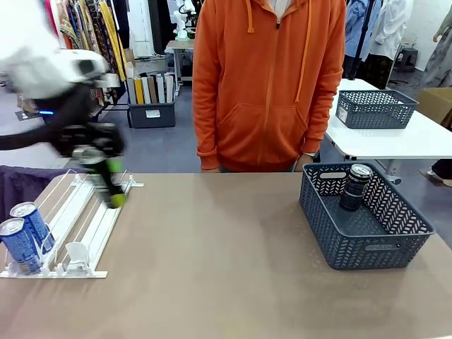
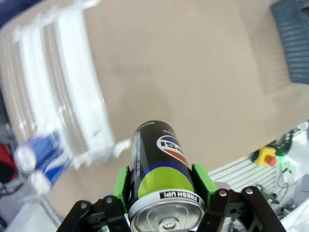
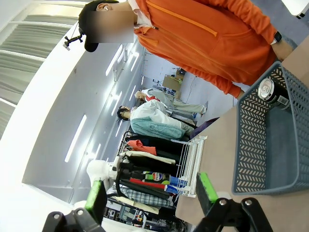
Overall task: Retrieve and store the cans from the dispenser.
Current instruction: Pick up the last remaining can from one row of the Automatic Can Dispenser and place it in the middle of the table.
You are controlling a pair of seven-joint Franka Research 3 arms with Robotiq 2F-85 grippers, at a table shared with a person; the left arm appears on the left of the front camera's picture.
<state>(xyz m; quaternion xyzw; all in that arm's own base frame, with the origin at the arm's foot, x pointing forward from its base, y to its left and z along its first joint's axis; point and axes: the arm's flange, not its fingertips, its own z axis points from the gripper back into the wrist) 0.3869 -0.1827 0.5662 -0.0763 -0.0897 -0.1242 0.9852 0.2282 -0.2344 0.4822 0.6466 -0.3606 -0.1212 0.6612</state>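
My left gripper (image 1: 107,182) hangs blurred over the far end of the dispenser (image 1: 78,219), shut on a black can. In the left wrist view the black can (image 2: 161,174), with a yellow-green band, sits between the green pads (image 2: 121,182) of the left gripper (image 2: 163,187), silver top toward the camera. Two blue cans (image 1: 25,236) stand at the near end of the dispenser's left lanes. Another black can (image 1: 355,187) stands in the grey basket (image 1: 395,247). My right gripper (image 3: 152,195) is open, nothing between its green fingers (image 3: 206,193).
A person in an orange hoodie (image 1: 265,85) stands at the table's far edge, hands down. The grey basket occupies the right side. The brown tabletop (image 1: 219,254) between dispenser and basket is bare. Another grey basket (image 1: 374,109) sits on a white table behind.
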